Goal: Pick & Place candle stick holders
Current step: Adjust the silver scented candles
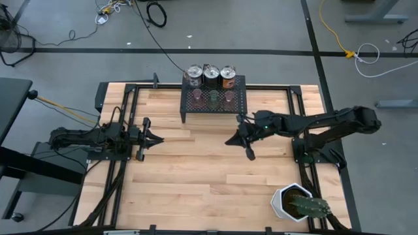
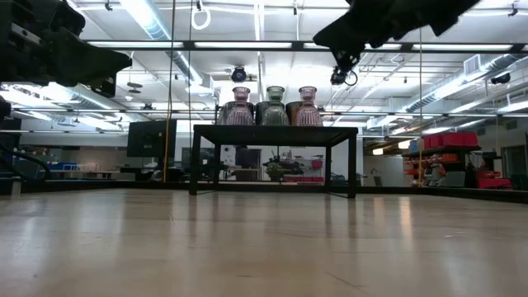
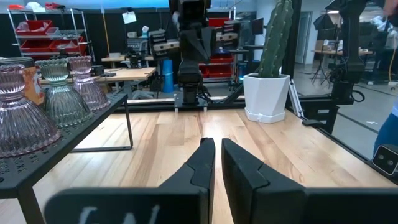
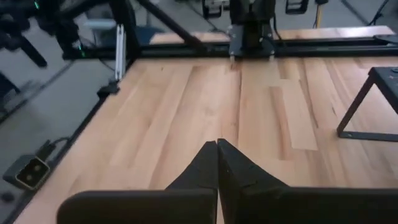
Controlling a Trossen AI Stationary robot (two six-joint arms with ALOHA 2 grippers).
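On the black mesh rack (image 1: 213,103), the candle stick holders (image 1: 213,96) look fragile, best pinched mid-body; both grippers' fingers closed, empty.

The left claw (image 1: 159,138) hung with fingers nearly together; the right claw (image 1: 230,141), reaching inward, was pressed closed, empty.

No legible text anywhere.
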